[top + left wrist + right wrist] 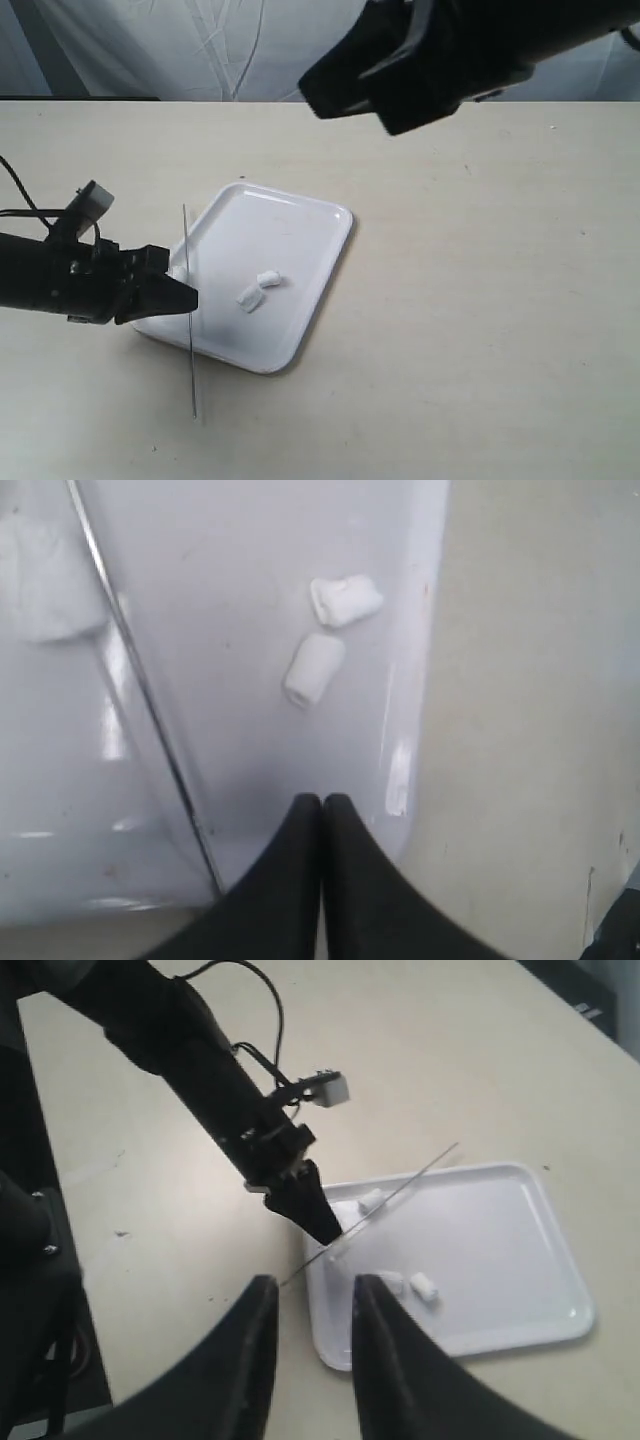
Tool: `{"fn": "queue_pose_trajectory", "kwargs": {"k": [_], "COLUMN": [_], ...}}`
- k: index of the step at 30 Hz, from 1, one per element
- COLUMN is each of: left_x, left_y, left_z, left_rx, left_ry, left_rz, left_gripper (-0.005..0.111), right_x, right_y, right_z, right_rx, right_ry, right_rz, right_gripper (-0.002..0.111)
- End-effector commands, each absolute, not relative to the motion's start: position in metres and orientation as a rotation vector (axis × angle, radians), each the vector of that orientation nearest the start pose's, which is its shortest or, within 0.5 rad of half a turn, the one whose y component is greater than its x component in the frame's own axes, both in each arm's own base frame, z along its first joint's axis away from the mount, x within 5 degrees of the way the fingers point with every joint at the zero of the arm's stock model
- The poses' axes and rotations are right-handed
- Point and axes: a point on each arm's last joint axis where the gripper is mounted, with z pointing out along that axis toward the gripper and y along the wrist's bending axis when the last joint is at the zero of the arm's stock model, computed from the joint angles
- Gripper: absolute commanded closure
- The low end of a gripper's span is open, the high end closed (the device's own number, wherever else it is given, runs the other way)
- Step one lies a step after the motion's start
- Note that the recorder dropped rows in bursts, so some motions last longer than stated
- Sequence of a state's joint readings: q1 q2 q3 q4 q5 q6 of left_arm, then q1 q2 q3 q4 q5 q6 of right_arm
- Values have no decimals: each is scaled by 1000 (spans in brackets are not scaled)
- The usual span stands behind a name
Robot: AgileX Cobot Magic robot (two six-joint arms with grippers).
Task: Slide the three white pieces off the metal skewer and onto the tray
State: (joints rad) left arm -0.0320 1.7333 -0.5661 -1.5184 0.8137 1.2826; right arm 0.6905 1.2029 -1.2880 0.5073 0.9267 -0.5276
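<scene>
- Left claw shut, nothing between its tips; bare skewer just beside it, crossing the tray's left edge.
- Right claw partly open, empty.
- White pieces on tray.

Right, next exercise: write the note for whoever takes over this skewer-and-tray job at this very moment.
Left tool: shut at the tray's edge. The metal skewer runs beside it, not visibly between its fingers.
Right tool: open, empty, raised above the scene.
Done: two white pieces lie loose mid-tray.
Left: the third white piece sits on the tray right by the skewer. It is unclear whether it is off, so check it.
</scene>
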Motion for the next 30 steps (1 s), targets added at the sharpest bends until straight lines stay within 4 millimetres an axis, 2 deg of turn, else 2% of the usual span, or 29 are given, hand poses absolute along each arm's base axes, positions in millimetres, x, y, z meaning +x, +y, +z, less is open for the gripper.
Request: {"fn": "queue_pose_trajectory", "kwargs": {"k": [1,4,8,13,16,17,18,19,20,21,22,23,25,26,28,30], "left_x": [243,239,226,203,174,157,149,132,125,108,102,87,70,63,56,51], "left_y": [-68,-61,-54,-43,-35,-32,-29,-24,-22,-17,-15,-12,-11,-11,-10,-9], "left_z": [155,174,209,249,279,291,295,301,302,307,309,309,302,289,277,278], "left_rx": [149,163,217,226,232,199,192,171,164,117,104,86,61,40,-14,-16], "left_ry": [2527,2499,2397,2274,2166,2112,2088,2067,2068,2051,2037,1990,1937,1939,1882,1826], "left_rz": [-1004,-851,-689,-497,-379,-340,-309,-251,-214,-172,-157,-132,-136,-149,-185,-175], "left_gripper": [107,107,107,107,107,107,107,107,107,107,107,107,107,107,107,107], "right_x": [156,151,142,128,125,125,125,124,124,123,122,121,116,110,98,86], "right_y": [160,145,127,114,104,99,95,90,87,79,75,68,57,50,37,27], "right_z": [424,432,442,450,446,438,431,418,409,391,385,369,347,337,324,320], "right_rx": [-1094,-1018,-944,-919,-863,-817,-793,-740,-704,-618,-573,-486,-388,-326,-276,-251], "right_ry": [1974,1983,1965,1937,1956,1967,1970,1971,1972,1968,1959,1926,1861,1838,1815,1777], "right_rz": [570,487,396,395,333,297,276,250,238,212,207,189,184,200,206,228], "right_gripper": [83,89,109,109,109,109,109,109,109,109,109,109,109,109,109,109]}}
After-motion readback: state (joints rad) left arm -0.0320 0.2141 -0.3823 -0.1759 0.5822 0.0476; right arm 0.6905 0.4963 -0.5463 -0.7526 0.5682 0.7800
